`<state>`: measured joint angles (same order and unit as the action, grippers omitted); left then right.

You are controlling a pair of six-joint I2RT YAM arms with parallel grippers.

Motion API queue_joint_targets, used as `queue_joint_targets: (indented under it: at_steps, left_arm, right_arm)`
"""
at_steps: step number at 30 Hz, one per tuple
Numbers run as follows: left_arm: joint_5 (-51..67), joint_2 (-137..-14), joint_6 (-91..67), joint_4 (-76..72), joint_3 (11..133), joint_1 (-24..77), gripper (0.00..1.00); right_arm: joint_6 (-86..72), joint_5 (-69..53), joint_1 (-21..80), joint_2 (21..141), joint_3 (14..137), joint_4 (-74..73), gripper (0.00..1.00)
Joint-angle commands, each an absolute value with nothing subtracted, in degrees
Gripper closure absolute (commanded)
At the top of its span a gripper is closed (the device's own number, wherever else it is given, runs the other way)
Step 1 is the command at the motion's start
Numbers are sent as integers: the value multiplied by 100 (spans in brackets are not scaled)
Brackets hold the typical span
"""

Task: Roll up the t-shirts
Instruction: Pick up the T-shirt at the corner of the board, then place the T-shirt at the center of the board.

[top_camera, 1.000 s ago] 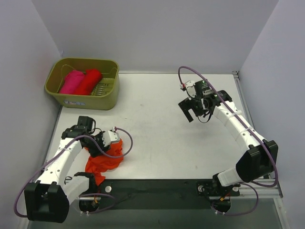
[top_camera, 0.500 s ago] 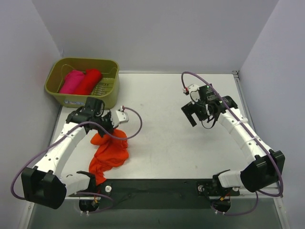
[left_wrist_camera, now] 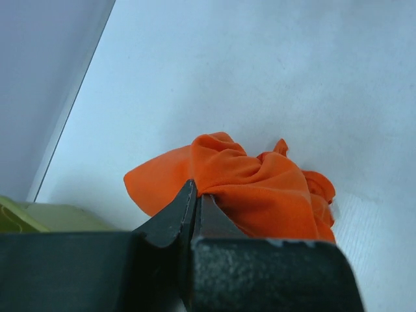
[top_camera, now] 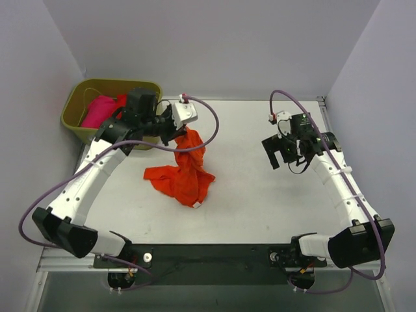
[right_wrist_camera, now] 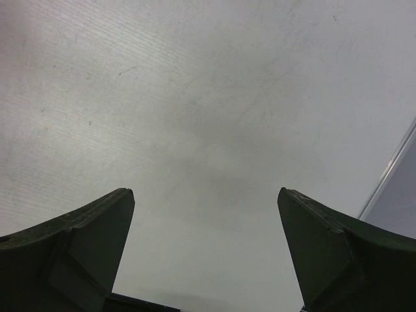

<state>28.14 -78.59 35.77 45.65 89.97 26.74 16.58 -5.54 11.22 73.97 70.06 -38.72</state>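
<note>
Below left pincer [left_wrist_camera: 197, 192], pinched orange-red t-shirt [left_wrist_camera: 260, 188] hangs onto table [left_wrist_camera: 292, 78].

Pale grey table [top_camera: 260, 195]: olive-green basket [top_camera: 110, 82] at far-left corner; orange-red t-shirt [top_camera: 184, 177], lower folds bunched on surface, left of centre.

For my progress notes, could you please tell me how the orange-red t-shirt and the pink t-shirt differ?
The orange-red t-shirt is pinched in the shut left claw, its lower part draped on the table; the pink t-shirt lies in the green basket. The orange-red t-shirt is loose and crumpled; the pink t-shirt is a compact bundle. Both are plain bright cloth.
</note>
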Motion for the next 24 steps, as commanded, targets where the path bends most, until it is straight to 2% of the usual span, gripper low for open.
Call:
queue_joint_targets:
  at_steps: [1,9,18,21,24]
  left_arm:
    - [3006,-8173,2656,3333,9981,2891,100]
    - [2374,-8902,1548,1943,12179,3181,100]
    - [1899,-9632,1799,1423,14227,3673,100]
    - [1759,-9624,1994,1467,14230,3788,100]
    - [1531,-9196,2021,1695,13441,3788,100]
  right_arm:
    - [1626,-668,1064,6953,7190,-4175,1]
    - [1608,-703,669,6811,7040,-4175,0]
    - [1398,-1071,431,6820,7584,-4227,1]
    - [1257,-1625,422,6934,8162,-4324,1]
    - [1274,-1688,404,7119,8419,-4333,1]
